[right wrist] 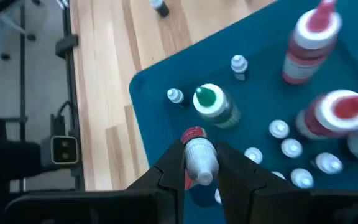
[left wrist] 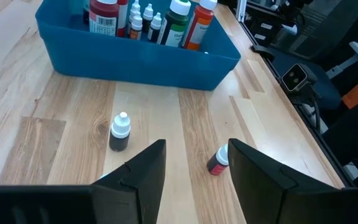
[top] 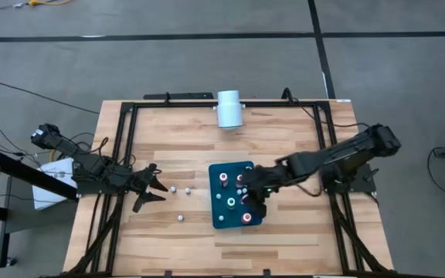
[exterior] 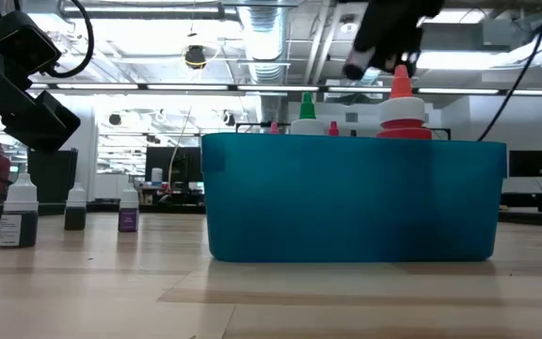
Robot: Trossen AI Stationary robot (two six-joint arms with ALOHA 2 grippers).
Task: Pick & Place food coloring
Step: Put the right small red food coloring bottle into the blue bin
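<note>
Right gripper (right wrist: 194, 163): clamped on white-capped bottle (right wrist: 199, 155) over teal tray (right wrist: 160, 99) | left gripper (left wrist: 194, 165): fingers parted, empty, above table (left wrist: 61, 124)

Right end effector (top: 255, 202) over teal tray (top: 216, 218); bottles (top: 179, 202) on table.

Small dropper bottles (left wrist: 119, 132) standing loose on my wooden table, bigger red- and green-capped ones (right wrist: 212, 104) upright in the blue bin (left wrist: 135, 53), one red-banded bottle (right wrist: 199, 158) pinched in my right gripper (right wrist: 199, 167) (above the bin)
</note>
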